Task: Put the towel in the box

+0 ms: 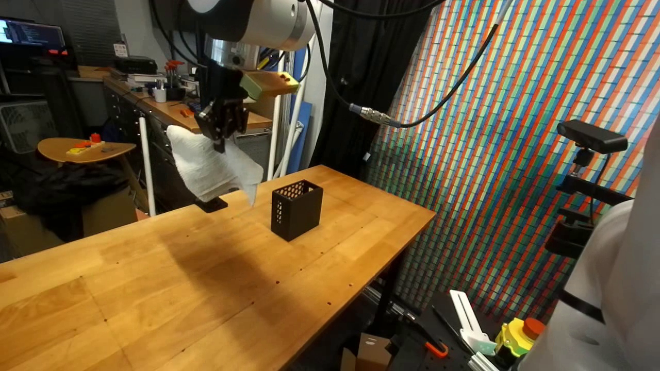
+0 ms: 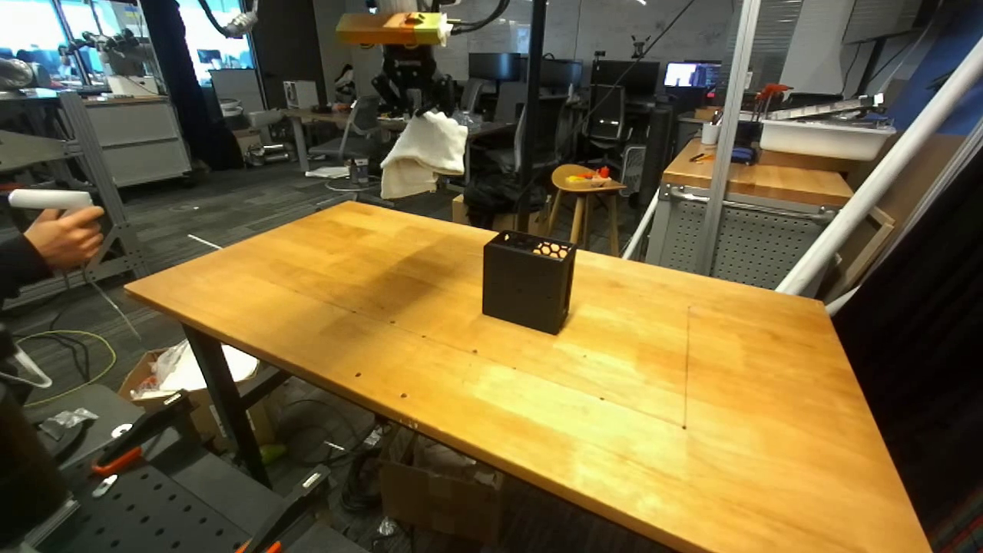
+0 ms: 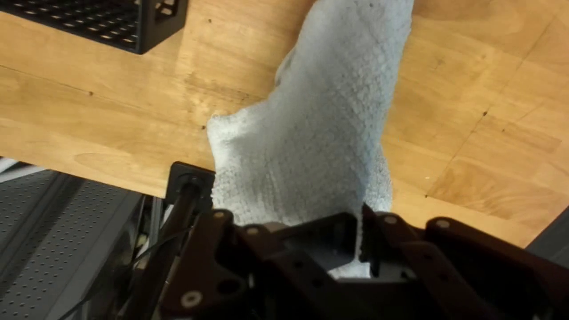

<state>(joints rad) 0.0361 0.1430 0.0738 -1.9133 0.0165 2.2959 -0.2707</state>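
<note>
A white towel hangs from my gripper, high above the table, in both exterior views (image 1: 198,167) (image 2: 426,153). My gripper (image 1: 221,141) is shut on the towel, which also shows pinched between the fingers (image 3: 361,235) in the wrist view (image 3: 311,146). The black box (image 1: 304,214) stands upright on the wooden table, with an open top and honeycomb holes in some walls. It shows in an exterior view (image 2: 526,284) and at the top left of the wrist view (image 3: 158,33). The gripper and towel are beside and above the box, not over its opening.
The wooden table (image 1: 232,288) carries the box. A black mount (image 1: 211,205) sits at the table's edge below the towel and shows in the wrist view (image 3: 189,178). A person's hand (image 2: 65,234) holds a white device off the table's side.
</note>
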